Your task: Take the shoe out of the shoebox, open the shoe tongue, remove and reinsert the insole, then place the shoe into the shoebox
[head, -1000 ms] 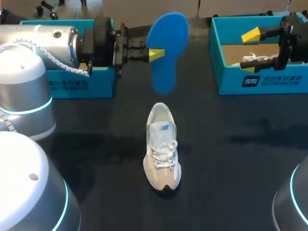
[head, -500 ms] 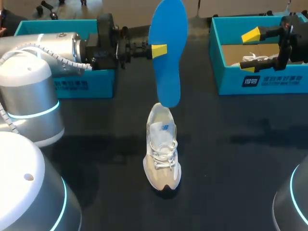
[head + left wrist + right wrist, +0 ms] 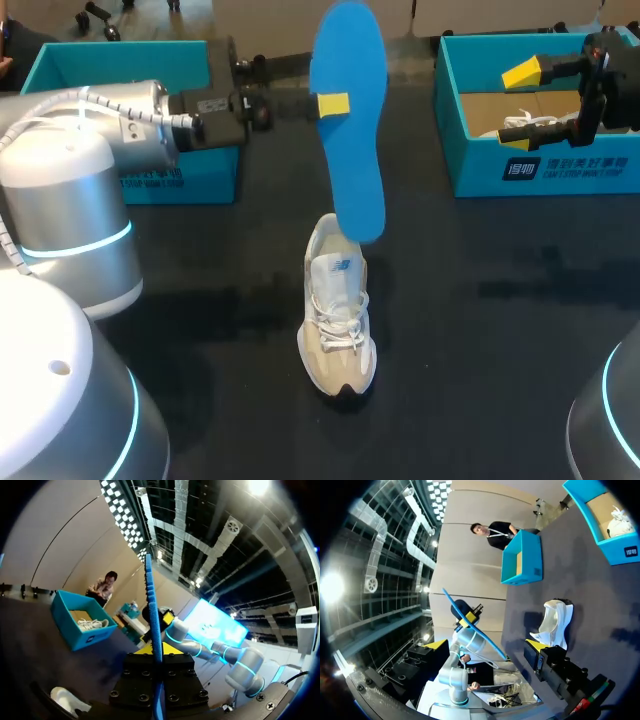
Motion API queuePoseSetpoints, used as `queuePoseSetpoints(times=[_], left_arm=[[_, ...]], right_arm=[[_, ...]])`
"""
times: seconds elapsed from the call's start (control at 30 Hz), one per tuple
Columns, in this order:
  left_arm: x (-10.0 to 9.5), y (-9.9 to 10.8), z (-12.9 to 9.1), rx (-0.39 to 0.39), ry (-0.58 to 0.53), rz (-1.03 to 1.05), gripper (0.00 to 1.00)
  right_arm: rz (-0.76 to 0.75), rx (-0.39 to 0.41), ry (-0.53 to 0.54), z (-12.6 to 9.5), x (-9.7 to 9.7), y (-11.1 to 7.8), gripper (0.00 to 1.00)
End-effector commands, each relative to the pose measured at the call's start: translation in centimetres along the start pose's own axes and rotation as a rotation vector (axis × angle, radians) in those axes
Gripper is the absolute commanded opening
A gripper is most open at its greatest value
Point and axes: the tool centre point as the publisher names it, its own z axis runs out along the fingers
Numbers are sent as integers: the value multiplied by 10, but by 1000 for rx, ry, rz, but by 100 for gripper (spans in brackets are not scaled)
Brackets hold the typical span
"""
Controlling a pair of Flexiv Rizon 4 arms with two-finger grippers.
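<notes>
A blue insole (image 3: pixel 350 120) hangs tilted over the table, with my left gripper (image 3: pixel 333 103) shut on its middle. Its lower end is over the heel of the white shoe (image 3: pixel 338 305), which stands upright mid-table with the toe toward me. Seen from the left wrist, the insole (image 3: pixel 152 625) runs edge-on between my left gripper's (image 3: pixel 156 652) fingers, with the shoe (image 3: pixel 65 700) below. My right gripper (image 3: pixel 520 108) stands open above the right shoebox (image 3: pixel 540 170), nothing between its fingers. From the right wrist, my right gripper (image 3: pixel 485 645) faces the shoe (image 3: pixel 557 620) and the insole (image 3: pixel 470 625).
The right shoebox holds another white shoe (image 3: pixel 530 125). A second teal box (image 3: pixel 150 180) stands at the back left, partly behind my left arm; it also shows in the right wrist view (image 3: pixel 522 557). The dark tabletop (image 3: pixel 480 330) spreads around the shoe.
My left wrist has turned and the insole has swung from nearly upright to tilted. Its lower end has come down toward the shoe's heel. The right arm has not moved.
</notes>
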Motion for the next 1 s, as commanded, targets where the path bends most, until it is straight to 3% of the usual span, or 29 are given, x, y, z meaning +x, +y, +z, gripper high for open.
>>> queuePoseSetpoints(times=[0.03,0.4,1.0], left_arm=[[1,-3,1,-99,-25,-221,0],[-4,-1,8,-148,-17,-460,0],[-17,7,22,-117,52,-659,0]], right_arm=[[0,-1,-1,1,0,0,100],[3,0,-10,1,1,0,100],[62,-57,-302,5,37,-8,100]])
